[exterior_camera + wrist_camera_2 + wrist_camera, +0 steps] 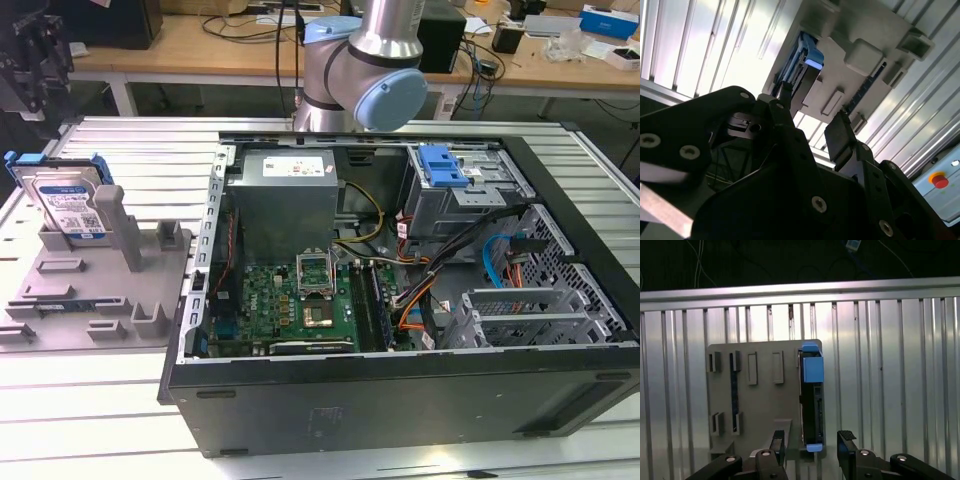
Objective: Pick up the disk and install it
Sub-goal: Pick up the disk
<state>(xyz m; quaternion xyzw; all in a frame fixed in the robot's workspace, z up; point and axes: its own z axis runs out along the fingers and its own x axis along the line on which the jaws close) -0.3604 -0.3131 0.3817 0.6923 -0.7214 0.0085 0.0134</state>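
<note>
The disk [70,205], a silver hard drive with a white-and-blue label in a blue carrier bracket, stands on edge in a slot of the grey holder [95,290] at the exterior view's left. My gripper [33,90] hangs above it, black against the top corner. In the first wrist view the disk [810,400] shows edge-on, and my gripper [811,442] is open and apart from the disk, a finger on either side of its line. In the second wrist view the disk's blue bracket [807,55] lies beyond the open gripper [812,117].
An open computer case [400,390] lies on the slatted metal table [120,420], with a motherboard [300,300], cables, and a grey drive cage topped by a blue latch [445,165]. The arm's base [365,60] rises behind the case. A red button [938,180] sits off the table.
</note>
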